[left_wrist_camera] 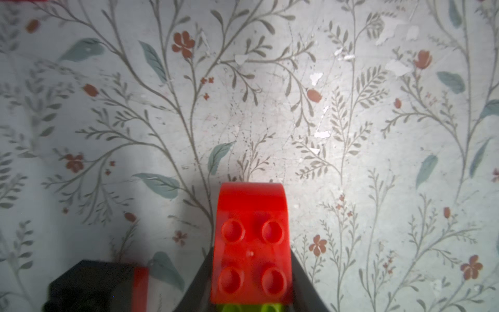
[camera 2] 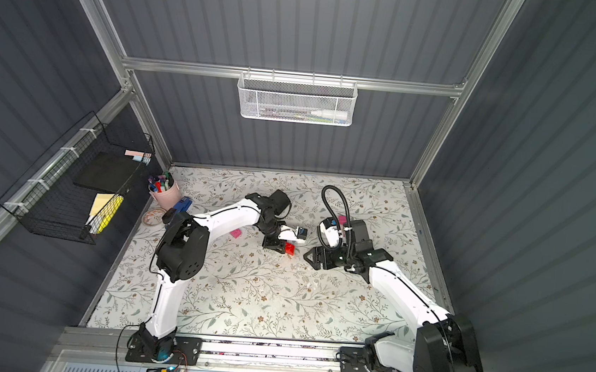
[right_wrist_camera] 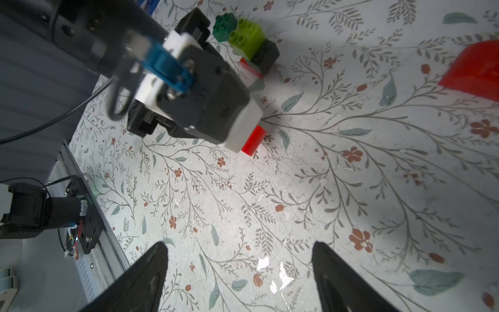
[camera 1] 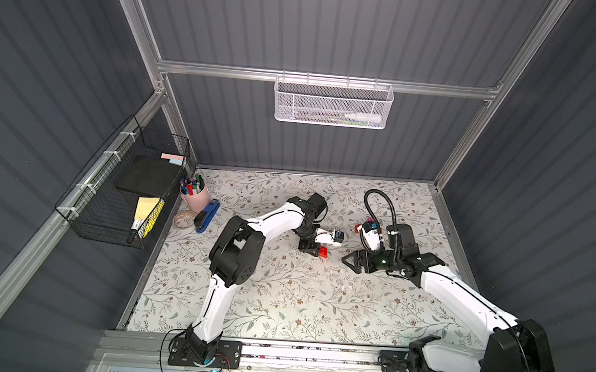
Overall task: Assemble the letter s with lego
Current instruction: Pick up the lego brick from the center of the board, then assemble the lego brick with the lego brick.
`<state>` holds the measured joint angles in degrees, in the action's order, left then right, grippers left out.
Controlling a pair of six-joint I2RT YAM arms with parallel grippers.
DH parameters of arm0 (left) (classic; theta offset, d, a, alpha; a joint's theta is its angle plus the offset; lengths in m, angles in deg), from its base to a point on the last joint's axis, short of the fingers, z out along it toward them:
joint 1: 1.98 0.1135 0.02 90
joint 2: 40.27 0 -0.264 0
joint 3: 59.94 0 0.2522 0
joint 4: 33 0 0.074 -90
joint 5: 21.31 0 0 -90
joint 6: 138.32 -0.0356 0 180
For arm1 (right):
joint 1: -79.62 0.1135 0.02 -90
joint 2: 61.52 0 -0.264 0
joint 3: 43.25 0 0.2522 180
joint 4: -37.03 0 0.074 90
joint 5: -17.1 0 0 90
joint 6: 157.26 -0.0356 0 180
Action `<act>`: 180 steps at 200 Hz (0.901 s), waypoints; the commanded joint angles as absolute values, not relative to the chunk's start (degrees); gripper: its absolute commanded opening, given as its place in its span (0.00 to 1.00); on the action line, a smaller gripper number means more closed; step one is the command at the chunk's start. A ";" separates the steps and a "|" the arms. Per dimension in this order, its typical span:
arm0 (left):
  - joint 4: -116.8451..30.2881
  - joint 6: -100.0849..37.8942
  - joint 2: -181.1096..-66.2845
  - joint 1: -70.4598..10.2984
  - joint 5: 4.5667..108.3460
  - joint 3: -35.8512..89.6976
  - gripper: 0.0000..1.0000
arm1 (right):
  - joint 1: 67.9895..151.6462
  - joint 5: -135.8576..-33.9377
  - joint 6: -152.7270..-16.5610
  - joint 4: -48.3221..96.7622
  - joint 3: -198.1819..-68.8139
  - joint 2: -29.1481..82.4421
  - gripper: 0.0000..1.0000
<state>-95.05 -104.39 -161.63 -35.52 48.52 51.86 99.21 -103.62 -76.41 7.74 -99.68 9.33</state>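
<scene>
My left gripper is shut on a red lego brick with a rounded end, held just above the floral table. Lime green studs show right behind it between the dark fingers. Both top views show this red brick at the left gripper. My right gripper stands open and empty over bare table, a little right of it. Beyond the left gripper, dark green, lime and black bricks cluster together. Another red curved brick lies apart. A pink brick lies by the left arm.
A pink pen cup, a blue stapler and a small round dish stand at the table's left edge. A black wire basket hangs on the left wall, a white mesh basket on the back wall.
</scene>
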 commanded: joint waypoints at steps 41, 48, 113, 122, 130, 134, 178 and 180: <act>-89.30 -102.54 -152.41 -29.32 36.60 47.35 0.26 | 95.00 -111.71 -90.55 19.22 -100.55 12.74 0.88; -88.44 -102.61 -152.18 -28.77 35.62 47.11 0.26 | 94.91 -112.12 -91.90 19.94 -100.82 13.73 0.88; -84.52 -103.16 -155.18 -23.23 27.30 48.65 0.26 | 94.94 -117.16 -107.96 33.65 -101.22 26.18 0.86; -84.39 -103.32 -155.66 -22.78 26.37 48.82 0.26 | 94.99 -117.86 -110.25 36.43 -101.22 28.34 0.85; -84.16 -103.49 -156.11 -22.47 25.67 48.92 0.26 | 95.13 -118.37 -112.19 38.93 -101.42 30.43 0.84; -83.85 -103.51 -156.27 -22.28 25.36 48.92 0.26 | 95.24 -118.54 -113.18 40.12 -101.62 31.42 0.84; -83.75 -104.39 -159.34 -21.07 22.41 50.79 0.27 | 97.21 -120.62 -127.10 57.73 -105.09 45.02 0.80; -83.91 -104.39 -159.46 -21.06 22.51 51.08 0.27 | 97.44 -120.62 -127.55 58.14 -105.37 45.67 0.80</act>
<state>-83.34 -103.41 -157.34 -21.51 26.23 48.23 95.80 -118.26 -117.04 44.72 -102.22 40.19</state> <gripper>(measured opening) 0.364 0.807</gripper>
